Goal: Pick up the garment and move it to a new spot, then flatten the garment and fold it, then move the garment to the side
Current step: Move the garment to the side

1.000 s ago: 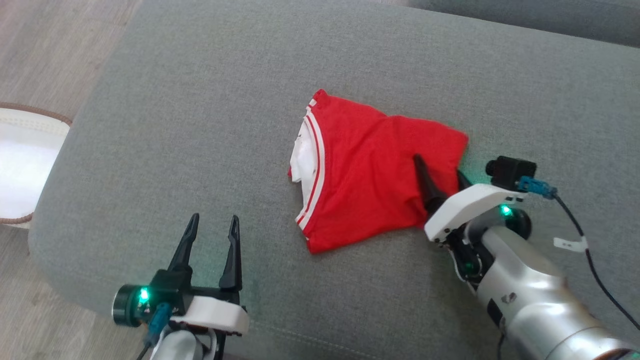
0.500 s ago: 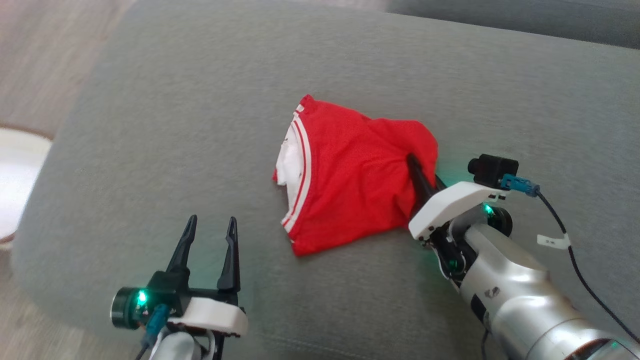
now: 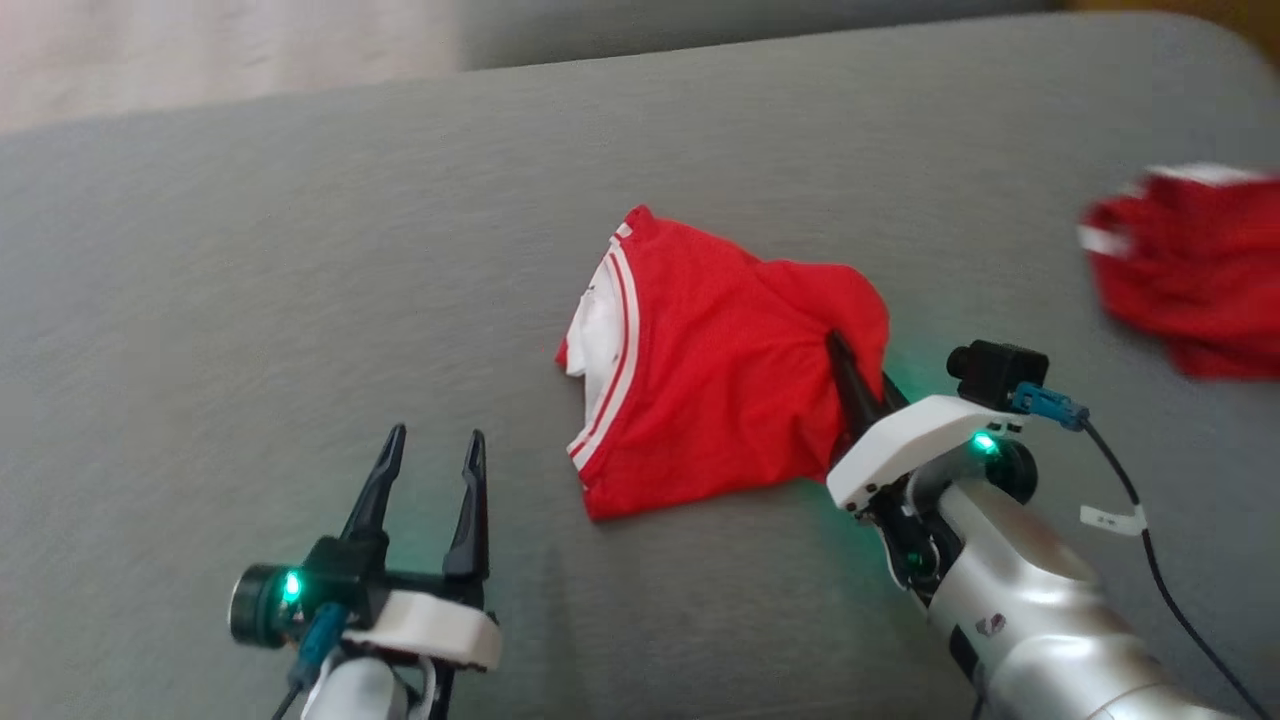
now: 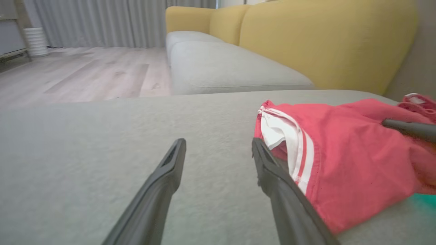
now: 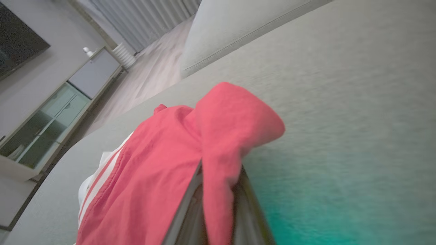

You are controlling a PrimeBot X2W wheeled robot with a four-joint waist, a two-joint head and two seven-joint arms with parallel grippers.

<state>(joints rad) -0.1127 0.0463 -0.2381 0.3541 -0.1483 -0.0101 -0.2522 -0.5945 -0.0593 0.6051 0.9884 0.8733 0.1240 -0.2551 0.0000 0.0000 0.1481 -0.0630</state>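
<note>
At the garment's right-hand edge, the right pincer (image 3: 858,368) is clamped together on a fold of red cloth. The right wrist view shows the fabric humped up and draped over the two dark fingers, pinched between them. From that hold the garment (image 3: 720,370) spreads leftward, lying crumpled near the middle of the grey sofa cushion (image 3: 300,300). Its striped hem (image 3: 628,330) and a patch of white lining (image 3: 590,330) are turned toward the robot's left. The left pincer (image 3: 437,435) hovers over bare cushion near that striped side, its fingers wide apart and holding nothing. A second red cloth (image 3: 1190,270) lies well apart at the far right.

The garment looks light, thin and entirely limp, so from a single pinch it would likely hang and trail rather than keep any shape. It is not fragile, but a smooth knit like this may slide out of a shallow bite, so the hold should take in a good gather of cloth. For flattening, the striped hem seems the better purchase: it looks thicker and firmer. A grip there by the left pincer, opposite the right one, should let the two pull the cloth taut between them.
</note>
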